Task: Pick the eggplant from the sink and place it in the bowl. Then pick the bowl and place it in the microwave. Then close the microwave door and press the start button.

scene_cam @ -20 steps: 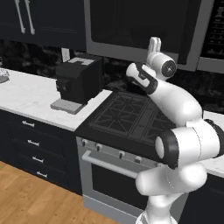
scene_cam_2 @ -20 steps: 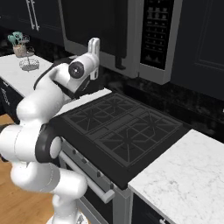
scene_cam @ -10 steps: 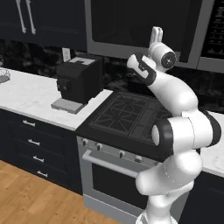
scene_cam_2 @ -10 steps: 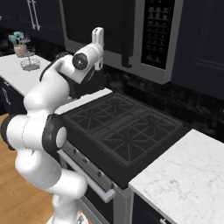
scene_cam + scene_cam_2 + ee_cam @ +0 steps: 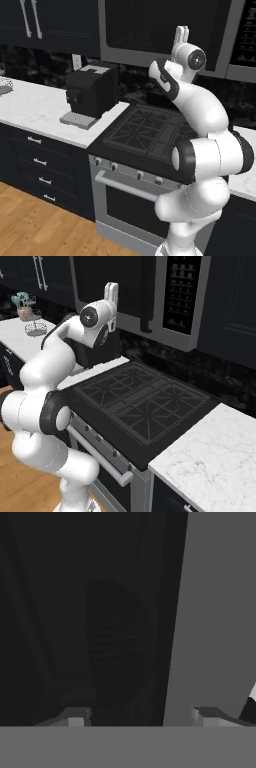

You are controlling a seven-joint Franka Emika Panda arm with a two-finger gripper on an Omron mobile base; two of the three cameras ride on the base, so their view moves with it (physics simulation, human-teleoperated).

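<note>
**End effector raised at the microwave front, fingers apart and holding nothing**

The arm reaches up over the stove (image 5: 150, 132), and the end effector (image 5: 181, 36) stands upright against the dark microwave door (image 5: 115, 281); in the hand view its two finger tips (image 5: 75, 718) sit well apart with nothing between them, so it is released rather than clenched. Through the door's black window in that view a dim round ribbed shape shows, probably the bowl (image 5: 117, 639) already inside; the eggplant cannot be made out, so whether it lies in the bowl cannot be told. The door looks shut or nearly so, flush with the cabinet line in both base views; that is a judgement, not certain.

The relation that matters now: the strip of buttons (image 5: 180, 298) lies to the arm's right of the end effector, beyond the door's pale edge (image 5: 215, 612), at about the same height; its long axis runs vertically. The start button is too small to pick out; the coming move likely calls for a sideways shift toward that strip, then a short push forward. The coffee machine (image 5: 90, 95) on the worktop (image 5: 30, 107) stays well clear, to the left.
</note>
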